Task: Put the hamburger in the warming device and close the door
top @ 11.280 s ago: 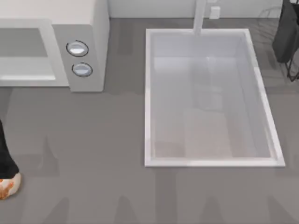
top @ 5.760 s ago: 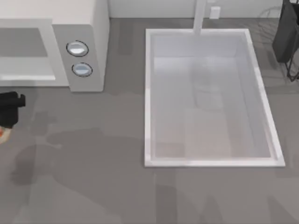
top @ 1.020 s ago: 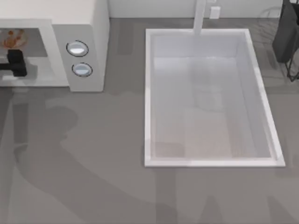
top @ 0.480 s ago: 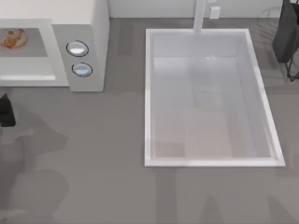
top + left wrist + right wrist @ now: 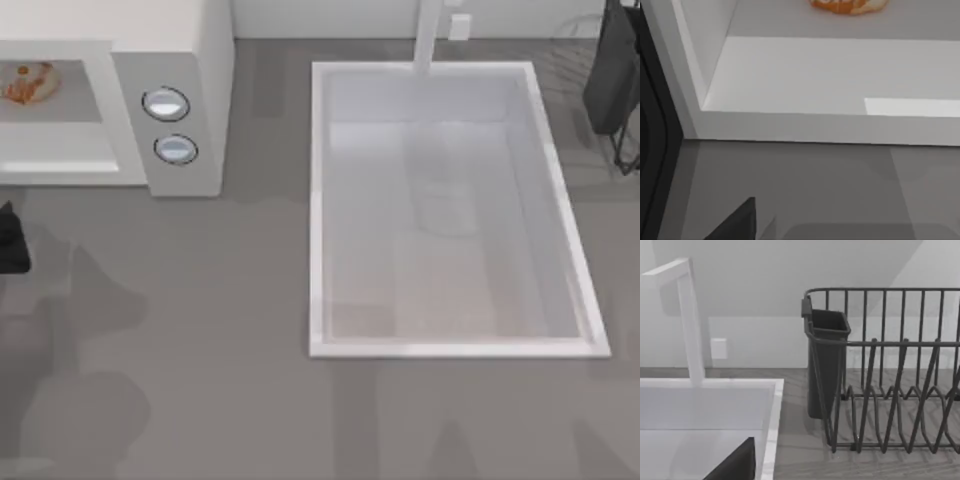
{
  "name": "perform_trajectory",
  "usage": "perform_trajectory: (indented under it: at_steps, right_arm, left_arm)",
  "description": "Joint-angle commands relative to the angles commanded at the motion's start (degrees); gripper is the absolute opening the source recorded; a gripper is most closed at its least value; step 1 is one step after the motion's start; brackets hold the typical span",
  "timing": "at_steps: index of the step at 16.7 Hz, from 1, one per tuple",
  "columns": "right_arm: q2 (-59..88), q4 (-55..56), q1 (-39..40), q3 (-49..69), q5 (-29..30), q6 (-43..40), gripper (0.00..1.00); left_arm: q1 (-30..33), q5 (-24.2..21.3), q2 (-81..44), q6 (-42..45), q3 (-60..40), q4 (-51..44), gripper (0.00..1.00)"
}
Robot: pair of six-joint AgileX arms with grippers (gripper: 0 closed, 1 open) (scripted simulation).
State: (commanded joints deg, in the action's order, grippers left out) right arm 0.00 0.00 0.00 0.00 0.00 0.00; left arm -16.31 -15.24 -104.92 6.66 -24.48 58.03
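Observation:
The hamburger [image 5: 24, 82] lies on the grey floor of the warming device [image 5: 170, 60], a white microwave at the table's back left; it also appears as an orange lump [image 5: 849, 5] deep in the cavity. The cavity front stands open, and the door is out of view past the left edge. My left gripper [image 5: 8, 240] hovers over the table in front of the cavity at the left edge, apart from the hamburger, open and holding nothing. One of its dark fingertips [image 5: 737, 222] pokes into the left wrist view.
A large white sink [image 5: 318, 200] with a faucet [image 5: 428, 35] takes up the middle and right. A dark wire dish rack [image 5: 900, 390] with a cutlery cup [image 5: 825, 360] stands at the back right. A dark upright strip [image 5: 652, 125] runs beside the cavity.
My left gripper let go of the hamburger inside the microwave and drew back out of the cavity to the table in front. It has barely moved in the last half second.

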Motion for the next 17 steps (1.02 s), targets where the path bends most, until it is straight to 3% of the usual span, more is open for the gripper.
perform_trajectory:
  at_steps: [3,10,17]
  right_arm:
    - [0.0,0.0,0.0,0.0,0.0,0.0,1.0]
    - [0.0,0.0,0.0,0.0,0.0,0.0,1.0]
    - [0.0,0.0,0.0,0.0,0.0,0.0,1.0]
  left_arm:
    - [0.0,0.0,4.9,0.0,-1.7,-5.6,1.0]
    - [0.1,0.3,20.8,-0.1,-7.2,-29.4,1.0]
    - [0.0,0.3,24.2,-0.1,-8.4,-33.0,1.0]
